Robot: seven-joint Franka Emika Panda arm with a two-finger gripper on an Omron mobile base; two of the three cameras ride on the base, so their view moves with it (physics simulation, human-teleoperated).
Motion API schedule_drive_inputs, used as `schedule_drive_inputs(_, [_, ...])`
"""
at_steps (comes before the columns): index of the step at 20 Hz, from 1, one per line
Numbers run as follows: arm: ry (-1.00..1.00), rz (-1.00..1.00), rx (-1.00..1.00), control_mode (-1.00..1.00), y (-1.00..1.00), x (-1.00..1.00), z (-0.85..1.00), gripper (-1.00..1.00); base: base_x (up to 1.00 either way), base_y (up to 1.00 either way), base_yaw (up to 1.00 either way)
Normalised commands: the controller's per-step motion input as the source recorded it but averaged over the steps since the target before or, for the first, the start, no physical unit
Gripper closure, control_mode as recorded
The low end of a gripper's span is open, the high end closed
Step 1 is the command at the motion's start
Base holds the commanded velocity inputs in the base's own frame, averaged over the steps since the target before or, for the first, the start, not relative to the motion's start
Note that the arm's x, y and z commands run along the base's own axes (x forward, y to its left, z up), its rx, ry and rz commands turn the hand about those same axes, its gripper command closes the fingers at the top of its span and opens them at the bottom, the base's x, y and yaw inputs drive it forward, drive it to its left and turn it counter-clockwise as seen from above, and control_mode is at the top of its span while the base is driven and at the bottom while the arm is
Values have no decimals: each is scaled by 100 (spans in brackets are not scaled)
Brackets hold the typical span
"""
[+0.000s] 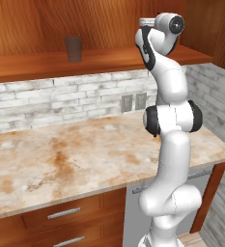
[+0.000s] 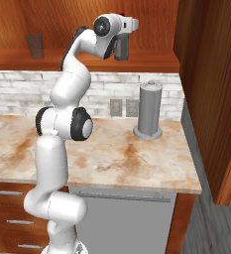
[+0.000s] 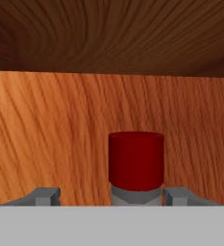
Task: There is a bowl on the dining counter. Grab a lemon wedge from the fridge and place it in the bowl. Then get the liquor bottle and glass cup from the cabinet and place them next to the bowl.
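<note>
The liquor bottle (image 3: 135,161) shows its dark red cap and grey neck in the hand view, close in front of a wooden cabinet back. My gripper (image 3: 113,194) is open and straddles the neck. The right fingertip (image 3: 178,195) is close beside the neck, and the left fingertip (image 3: 48,195) stands farther off. The arm reaches up to the cabinet shelf (image 1: 36,62), with the hand (image 2: 128,23) at shelf height. The glass cup (image 1: 73,48), a grey tumbler, stands upright on the same shelf, far to the left of the hand (image 2: 35,45). The bowl and lemon wedge are out of view.
A marble counter (image 1: 85,154) runs below the shelf, over wooden drawers and a steel appliance front. A grey paper towel roll (image 2: 150,110) stands at its right end by the wall outlets (image 2: 124,107). A tall wooden panel (image 2: 211,99) closes off the right side.
</note>
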Motion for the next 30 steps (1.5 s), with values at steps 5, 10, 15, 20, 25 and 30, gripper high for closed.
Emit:
schedule_drive_inputs(5, [0,0,0,-100,0,4,0,100,0,0,0])
schedule_drive_inputs(10, [-1,0,0,-100,0,0,0,100,0,0,0])
schedule_drive_inputs(15, [-4,0,0,-100,-1,-2,0,100,0,0,0])
schedule_drive_inputs(20, [-20,3,0,-100,0,-40,-1,100,0,0,0])
schedule_drive_inputs(25, [-23,10,6,-100,-1,-97,0,100,0,0,0])
schedule_drive_inputs(30, [0,7,1,-100,1,-100,0,100,0,0,0])
